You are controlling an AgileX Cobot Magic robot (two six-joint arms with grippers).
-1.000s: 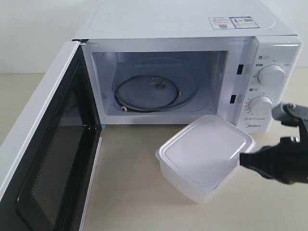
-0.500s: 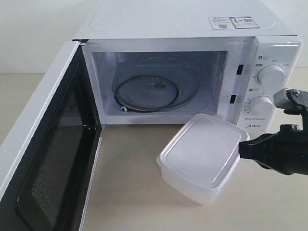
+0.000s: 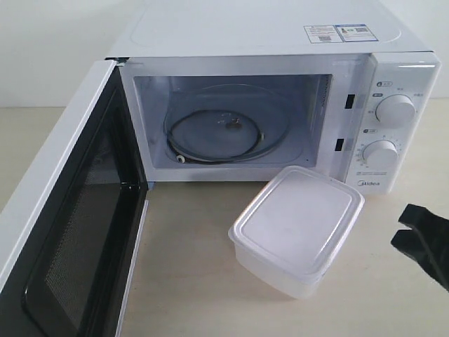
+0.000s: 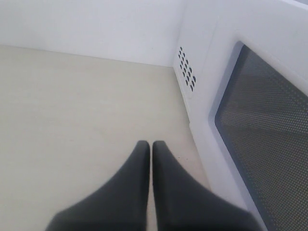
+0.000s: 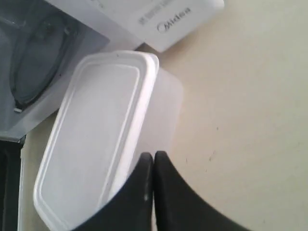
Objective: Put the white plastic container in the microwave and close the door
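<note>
The white plastic container (image 3: pixel 298 228) rests, lid on, on the table in front of the microwave (image 3: pixel 393 70), below its dials. The door (image 3: pixel 63 210) stands swung wide at the left, and the glass turntable (image 3: pixel 221 130) lies bare inside. My right gripper (image 3: pixel 401 226) is shut and empty at the right edge, apart from the container. In the right wrist view its tips (image 5: pixel 154 155) sit close beside the container (image 5: pixel 91 139). My left gripper (image 4: pixel 150 144) is shut and empty over the table beside the door's outer window (image 4: pixel 269 125); the exterior view does not show it.
The open door blocks the left side of the table. A beige tabletop (image 3: pixel 189 281) stretches between the door and the container. The microwave's control panel with the Midea logo (image 5: pixel 168 19) stands just behind the container.
My right gripper has come away from the container and drawn back to the right. The container has turned slightly and still lies flat on the table.
</note>
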